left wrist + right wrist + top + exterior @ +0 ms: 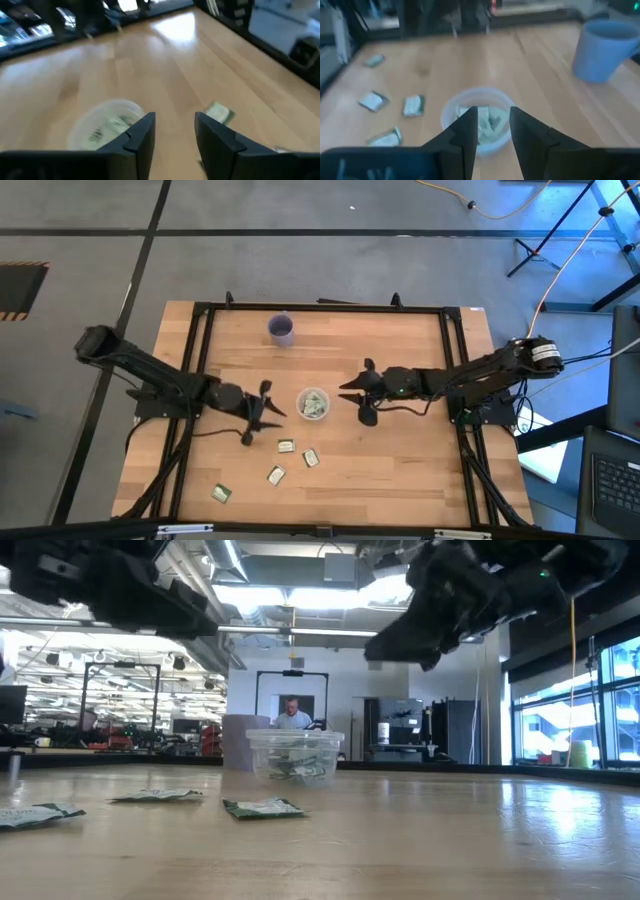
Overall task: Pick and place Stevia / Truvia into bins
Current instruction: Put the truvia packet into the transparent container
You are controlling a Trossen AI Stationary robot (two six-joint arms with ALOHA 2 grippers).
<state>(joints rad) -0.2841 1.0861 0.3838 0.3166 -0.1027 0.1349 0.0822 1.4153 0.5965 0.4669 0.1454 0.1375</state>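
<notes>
Nearest the low camera, toward the lower left of the frame, green and white sachets (262,807) lie flat on the pale wooden bench (450,840), with the clear cup (294,754) standing just behind them at the middle of the picture. From above, four loose sachets (286,446) sit scattered in the lower middle of the frame, just below the clear cup (313,404), which already holds several more; a purple cup (282,329) stands well apart toward the upper middle. The left gripper (262,412) hovers just left of the clear cup with its jaws apart and nothing between them. The right gripper (365,393) hovers just right of the cup, jaws likewise spread and empty, and its wrist view looks at a slant past them into the cup (479,120). The sachets look very light, thin and limp, probably a little slick on the smooth wood, so a flat one may slide or buckle rather than lift. The likeliest hold is a pinch across the short width, near the middle, pressing lightly onto the bench. The sachet nearest the cup seems the easiest next pick for the left arm.
</notes>
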